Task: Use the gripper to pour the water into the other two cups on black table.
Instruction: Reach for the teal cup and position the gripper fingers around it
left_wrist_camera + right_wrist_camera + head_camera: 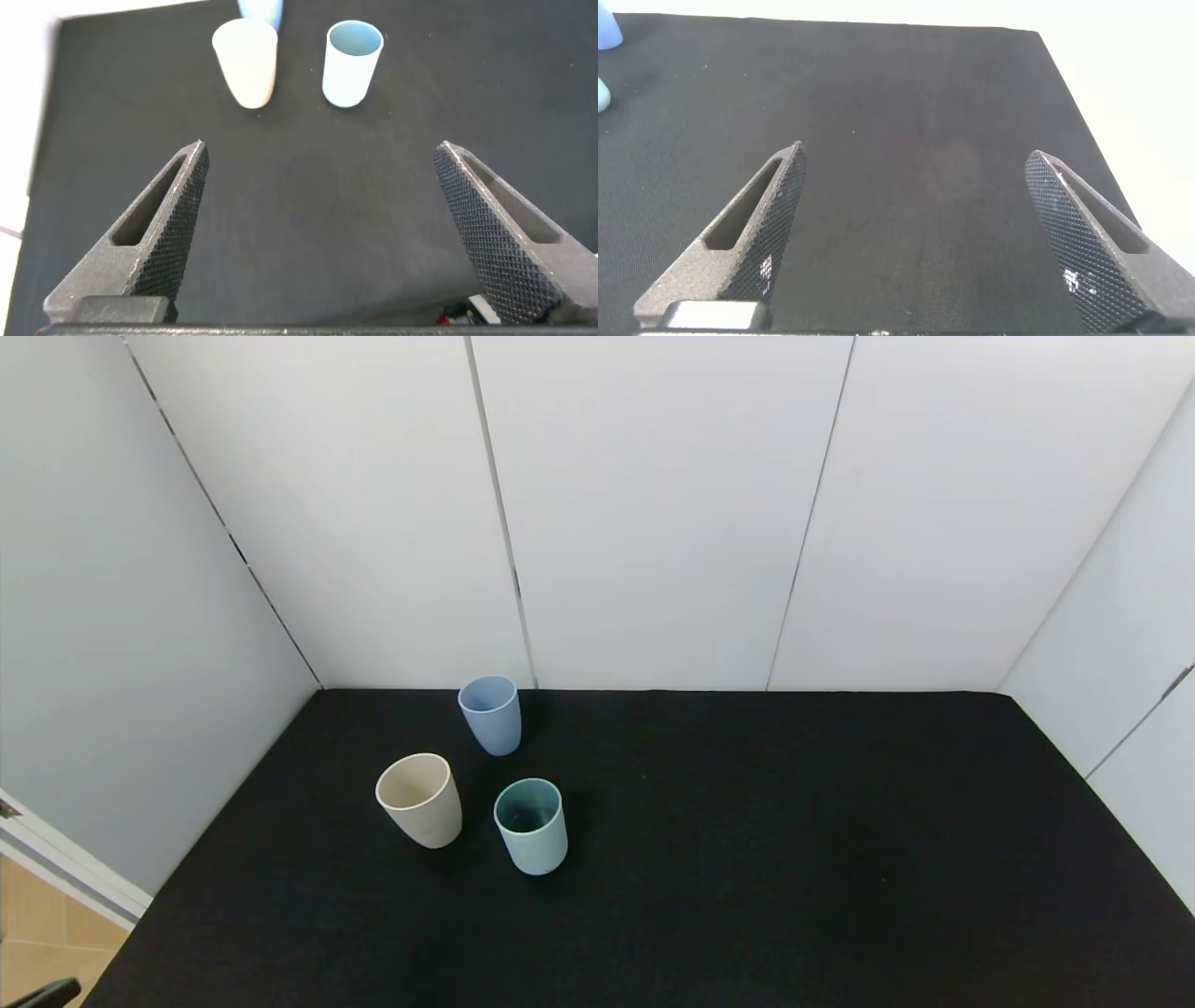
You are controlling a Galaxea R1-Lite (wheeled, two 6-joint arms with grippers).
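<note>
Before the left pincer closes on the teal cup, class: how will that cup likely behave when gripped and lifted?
The teal cup looks like smooth, rigid plastic, so it could slip. It tapers toward its base, so a knock might tip it. Whether it holds water cannot be seen. The left pincer is open, well short of it.

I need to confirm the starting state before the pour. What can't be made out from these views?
- Water level in the teal cup: head view shows only a dark interior; left wrist view is too shallow.
- Light blue cup: cut by the top edge in the left wrist view, by the side edge in the right wrist view.
- Beige cup: its inside is hidden in the left wrist view.
- Both arms: outside the head view, except the left gripper's tip.
</note>
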